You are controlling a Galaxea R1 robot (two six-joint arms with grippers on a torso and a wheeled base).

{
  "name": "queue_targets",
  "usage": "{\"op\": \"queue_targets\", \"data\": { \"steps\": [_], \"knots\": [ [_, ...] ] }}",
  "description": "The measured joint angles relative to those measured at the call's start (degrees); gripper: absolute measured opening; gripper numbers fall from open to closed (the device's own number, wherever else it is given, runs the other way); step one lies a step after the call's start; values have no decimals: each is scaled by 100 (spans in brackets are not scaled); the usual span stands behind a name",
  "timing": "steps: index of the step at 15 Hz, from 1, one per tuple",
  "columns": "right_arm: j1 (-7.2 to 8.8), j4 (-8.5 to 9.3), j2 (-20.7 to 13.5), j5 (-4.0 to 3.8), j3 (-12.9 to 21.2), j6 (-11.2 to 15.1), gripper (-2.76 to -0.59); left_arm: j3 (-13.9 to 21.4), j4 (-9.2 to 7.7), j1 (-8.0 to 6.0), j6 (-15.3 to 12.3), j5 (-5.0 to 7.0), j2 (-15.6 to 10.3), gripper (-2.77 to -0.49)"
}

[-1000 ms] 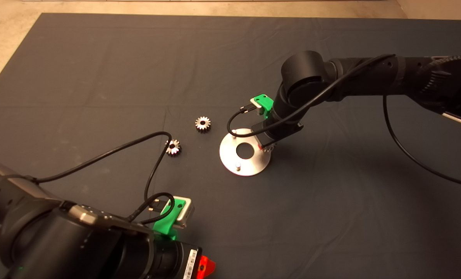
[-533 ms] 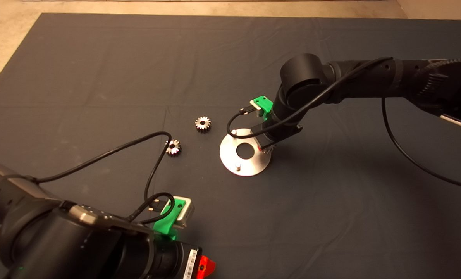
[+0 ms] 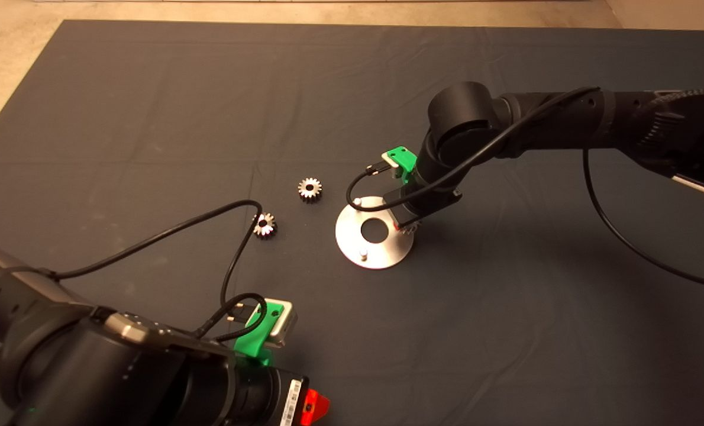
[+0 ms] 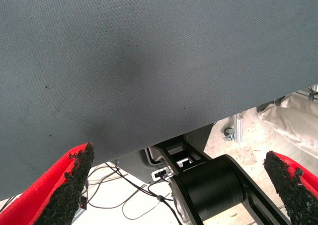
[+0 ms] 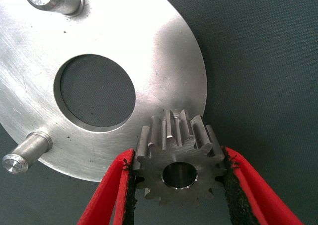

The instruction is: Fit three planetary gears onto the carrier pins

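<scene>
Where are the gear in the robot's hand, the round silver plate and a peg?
Held gear (image 5: 179,173): right wrist view, on its flat face near the bore.
Round silver plate (image 5: 124,41): right wrist view, on its bare top face.
Peg (image 5: 27,151): right wrist view, on its side.

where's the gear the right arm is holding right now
The gear sits clamped in the right pincer over the right-hand rim of the carrier plate, about where the third pin should be; the pin itself is hidden.
</scene>
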Motion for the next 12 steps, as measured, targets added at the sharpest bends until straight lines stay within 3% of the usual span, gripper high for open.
{"op": "queue_targets", "data": {
  "steps": [12],
  "knots": [
    [0,0,0,0,0,0,-225,0,0,1,0,0,0,-77]
  ]
}}
